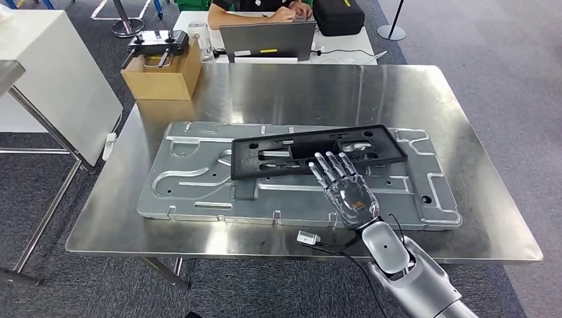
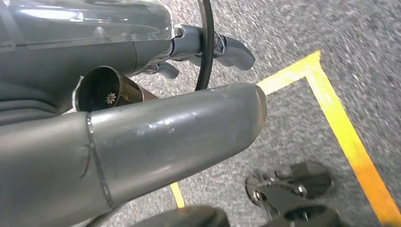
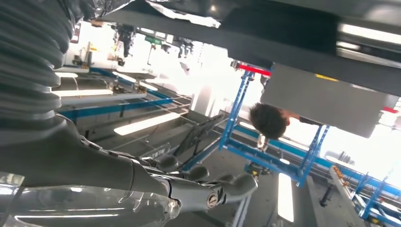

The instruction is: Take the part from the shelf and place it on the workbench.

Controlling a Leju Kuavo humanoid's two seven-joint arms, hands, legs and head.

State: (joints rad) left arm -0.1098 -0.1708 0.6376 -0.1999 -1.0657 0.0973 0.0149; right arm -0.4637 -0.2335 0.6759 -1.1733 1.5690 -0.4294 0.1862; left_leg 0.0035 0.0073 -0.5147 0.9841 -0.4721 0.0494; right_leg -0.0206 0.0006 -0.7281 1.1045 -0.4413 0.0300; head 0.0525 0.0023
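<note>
A black flat frame-shaped part [image 1: 318,151] lies on a large silver stamped plate [image 1: 199,185] in the middle of the steel workbench [image 1: 298,93]. My right hand [image 1: 346,189] hovers at the part's near edge, fingers straight and spread, pointing at the part and holding nothing. In the right wrist view the same hand [image 3: 198,184] has its fingers apart with nothing between them. My left hand [image 2: 156,127] hangs over grey floor carpet marked with yellow tape [image 2: 331,113], its thick thumb stretched out and nothing in it.
A cardboard box [image 1: 162,76] with a black controller [image 1: 158,44] on it stands at the bench's far left corner. Behind the bench a person [image 1: 262,10] sits at a laptop [image 1: 266,40] beside a black bag [image 1: 338,16]. A small white device is fixed to my right wrist.
</note>
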